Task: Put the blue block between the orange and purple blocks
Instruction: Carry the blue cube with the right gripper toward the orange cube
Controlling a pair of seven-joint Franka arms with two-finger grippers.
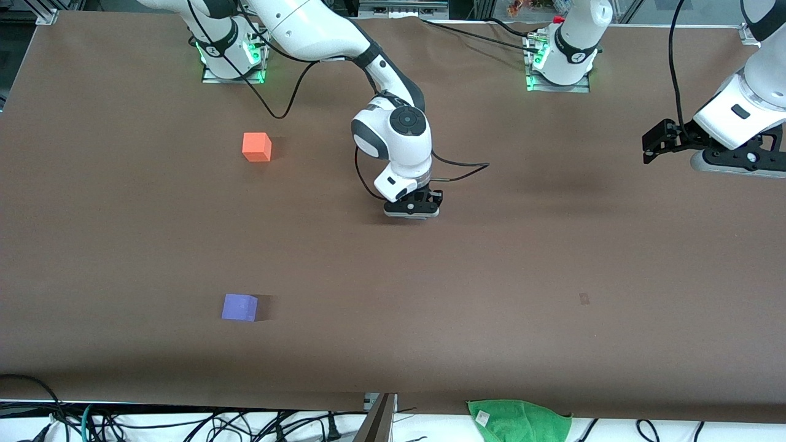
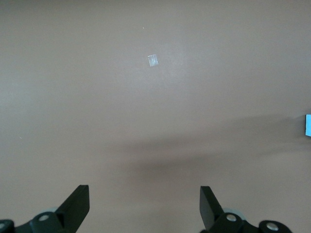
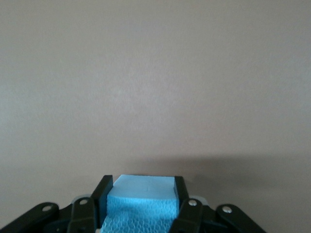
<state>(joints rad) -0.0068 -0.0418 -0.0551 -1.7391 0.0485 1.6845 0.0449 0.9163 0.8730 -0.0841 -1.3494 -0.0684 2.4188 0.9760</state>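
Note:
The light blue block (image 3: 141, 199) sits between the fingers of my right gripper (image 3: 143, 183), which is shut on it with a pad against each side. In the front view that gripper (image 1: 411, 212) is low over the middle of the table and covers the block. The orange block (image 1: 256, 147) lies toward the right arm's end, nearer the robot bases. The purple block (image 1: 239, 307) lies well nearer the front camera, roughly in line with the orange one. My left gripper (image 1: 652, 146) waits open and empty over the left arm's end of the table (image 2: 144, 208). An edge of the blue block (image 2: 308, 125) shows in the left wrist view.
A green cloth (image 1: 519, 420) hangs at the table's front edge. Cables run along that edge and behind the right arm. A small pale mark (image 2: 152, 60) is on the brown tabletop under the left wrist.

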